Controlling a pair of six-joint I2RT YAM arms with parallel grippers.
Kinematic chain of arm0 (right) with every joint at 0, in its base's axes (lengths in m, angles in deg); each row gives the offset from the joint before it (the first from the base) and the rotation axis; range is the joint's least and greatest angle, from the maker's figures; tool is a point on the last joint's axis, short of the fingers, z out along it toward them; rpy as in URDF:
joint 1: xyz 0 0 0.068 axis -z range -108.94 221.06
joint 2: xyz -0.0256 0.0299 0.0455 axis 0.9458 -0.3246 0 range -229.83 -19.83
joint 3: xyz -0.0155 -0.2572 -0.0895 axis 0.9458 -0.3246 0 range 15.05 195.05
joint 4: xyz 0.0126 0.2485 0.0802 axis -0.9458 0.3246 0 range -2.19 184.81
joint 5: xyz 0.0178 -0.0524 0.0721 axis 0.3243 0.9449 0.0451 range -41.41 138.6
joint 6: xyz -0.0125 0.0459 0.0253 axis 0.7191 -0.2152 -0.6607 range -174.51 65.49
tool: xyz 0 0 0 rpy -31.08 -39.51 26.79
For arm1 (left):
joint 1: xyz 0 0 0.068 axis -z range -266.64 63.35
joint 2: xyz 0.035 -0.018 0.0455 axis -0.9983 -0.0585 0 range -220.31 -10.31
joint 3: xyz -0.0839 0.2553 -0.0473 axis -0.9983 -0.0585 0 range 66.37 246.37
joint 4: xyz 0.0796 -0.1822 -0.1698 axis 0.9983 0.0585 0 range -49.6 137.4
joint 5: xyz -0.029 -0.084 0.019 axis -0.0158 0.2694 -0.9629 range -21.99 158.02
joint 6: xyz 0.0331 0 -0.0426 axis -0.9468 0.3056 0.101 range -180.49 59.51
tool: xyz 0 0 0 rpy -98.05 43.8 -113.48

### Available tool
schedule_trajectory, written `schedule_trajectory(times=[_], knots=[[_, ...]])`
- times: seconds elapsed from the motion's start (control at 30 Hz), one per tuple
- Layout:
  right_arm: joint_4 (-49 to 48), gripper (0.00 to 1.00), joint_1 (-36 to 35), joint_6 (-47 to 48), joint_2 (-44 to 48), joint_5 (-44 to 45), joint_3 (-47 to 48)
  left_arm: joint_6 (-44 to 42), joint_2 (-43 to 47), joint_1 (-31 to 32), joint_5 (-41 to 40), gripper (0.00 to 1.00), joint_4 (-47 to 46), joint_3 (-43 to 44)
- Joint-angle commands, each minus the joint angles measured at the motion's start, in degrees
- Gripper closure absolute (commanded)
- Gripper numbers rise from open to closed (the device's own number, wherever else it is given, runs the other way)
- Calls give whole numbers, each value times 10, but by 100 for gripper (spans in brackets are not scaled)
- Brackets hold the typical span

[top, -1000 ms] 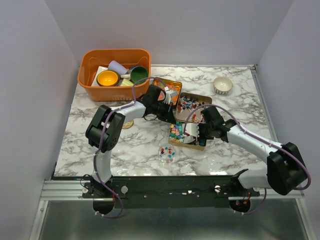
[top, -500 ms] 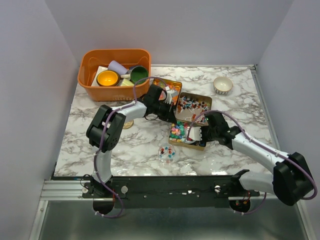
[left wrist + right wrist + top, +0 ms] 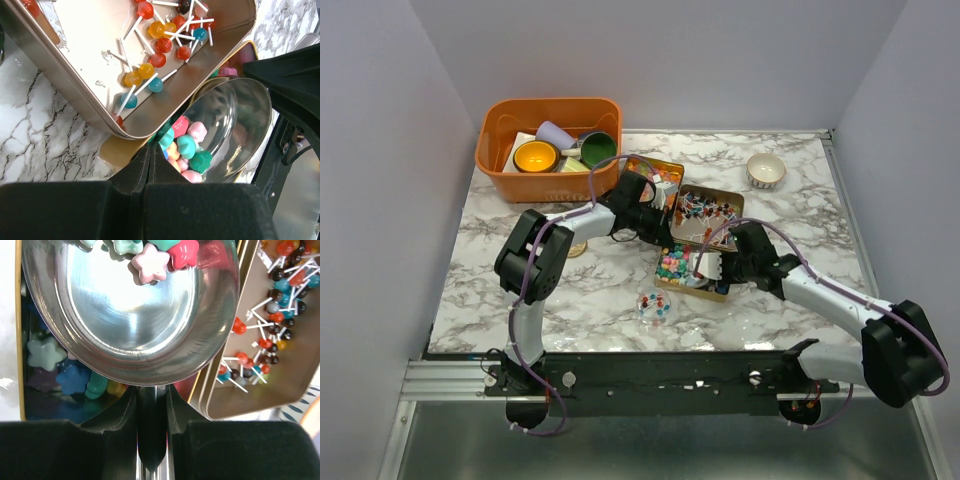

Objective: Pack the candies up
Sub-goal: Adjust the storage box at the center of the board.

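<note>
While the right gripper (image 3: 151, 412) clamps the handle of the scoop (image 3: 130, 325), a few star candies (image 3: 160, 257) lie at its far lip
A small tilt may spill them into the star tin (image 3: 19, 365) beneath. The left gripper (image 3: 148, 167), shut and empty, hangs just before the scoop's mouth and may be bumped; orange basket (image 3: 490, 150) and small bowl (image 3: 766, 170), along the overhead view's top, stand well apart

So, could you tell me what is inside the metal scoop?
The scoop holds a few star candies, pink, red and teal, at its far end; the rest is bare. It covers part of the tin beneath.
</note>
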Motion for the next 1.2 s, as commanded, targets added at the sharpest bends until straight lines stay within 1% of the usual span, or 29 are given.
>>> schedule_trajectory(times=[0.0, 0.13, 0.2, 0.23, 0.3, 0.4, 0.67, 0.87, 1.0, 1.07, 1.17], knots=[[-5, 99, 24, -71, -17, -97, 7, -18, -15, 1, -9, 100, 14, 11], [9, 99, 75, -91, -19, -151, 10, -22, -12, -3, -4, 100, 15, 11], [16, 99, 94, -87, -17, -188, 12, -22, -10, -6, -1, 100, 17, 10], [16, 99, 102, -86, -15, -192, 12, -22, -7, -8, 2, 100, 15, 9], [24, 99, 109, -76, -6, -212, 13, -22, -3, -13, 17, 100, 14, 9], [25, 99, 111, -71, 13, -219, 13, -22, 0, -18, 33, 100, 13, 11], [3, 99, 110, -48, 33, -137, 16, -27, -2, -20, 28, 100, 13, 5], [27, 99, 103, -74, 7, -80, 59, -30, 6, -21, 29, 100, 21, 6], [20, 99, 104, -65, 3, -76, 44, -27, 39, -21, 63, 100, 12, -5], [26, 99, 103, -71, -1, -80, 43, -39, 58, -21, 74, 100, 10, -15], [33, 99, 103, -79, -1, -84, 45, -56, 67, -23, 73, 100, 31, -27]])
